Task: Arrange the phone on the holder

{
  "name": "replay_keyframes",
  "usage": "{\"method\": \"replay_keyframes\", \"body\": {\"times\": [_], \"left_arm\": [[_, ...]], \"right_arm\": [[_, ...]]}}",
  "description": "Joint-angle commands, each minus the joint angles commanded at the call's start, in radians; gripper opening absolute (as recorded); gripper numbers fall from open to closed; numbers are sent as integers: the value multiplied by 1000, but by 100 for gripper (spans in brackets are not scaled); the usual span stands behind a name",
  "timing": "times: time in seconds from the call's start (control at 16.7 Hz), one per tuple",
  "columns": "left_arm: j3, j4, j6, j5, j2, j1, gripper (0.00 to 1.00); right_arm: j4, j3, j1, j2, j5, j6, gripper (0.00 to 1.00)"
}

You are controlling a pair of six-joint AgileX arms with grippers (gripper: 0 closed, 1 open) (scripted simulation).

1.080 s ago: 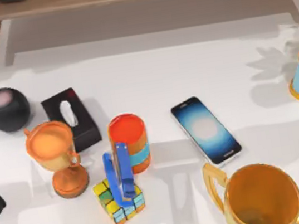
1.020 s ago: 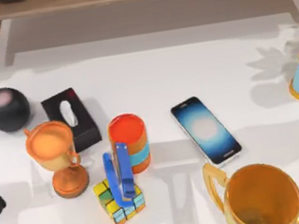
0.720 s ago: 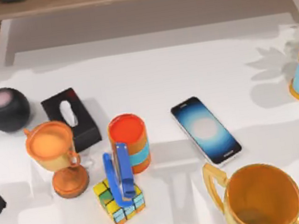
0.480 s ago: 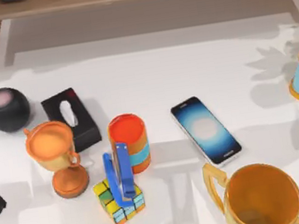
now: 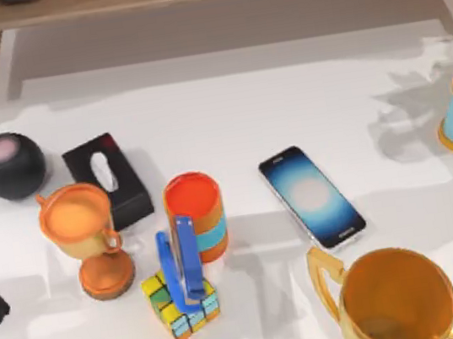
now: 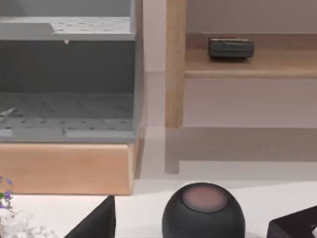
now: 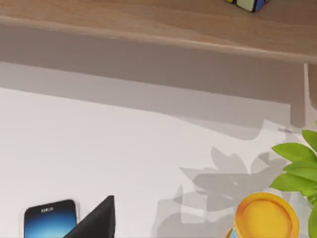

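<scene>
From my seat the phone (image 5: pixel 312 198) lies flat mid-table, right of the blue holder (image 5: pixel 180 259), and I cannot tell either gripper's jaw state, so a shallow pinch risks sliding it into the big gold cup (image 5: pixel 397 297).

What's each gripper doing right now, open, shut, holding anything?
Left gripper: at the table's left edge, cannot be told.
Right gripper: out of the top view, cannot be told.
</scene>
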Motion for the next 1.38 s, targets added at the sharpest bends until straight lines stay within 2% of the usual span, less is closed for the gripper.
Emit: {"method": "replay_keyframes", "body": {"times": [0.3,0.66,0.96,1.38], "left_arm": [[0,0,0,0,0,0,100],[0,0,0,0,0,0,100],[0,0,0,0,0,0,100],[0,0,0,0,0,0,100]], "right_arm": [[-312,381,126,539,12,24,100],[-545,650,262,1010,9,80,100],[-601,763,333,1183,-1,119,100],[-602,774,337,1198,-2,123,100]]}}
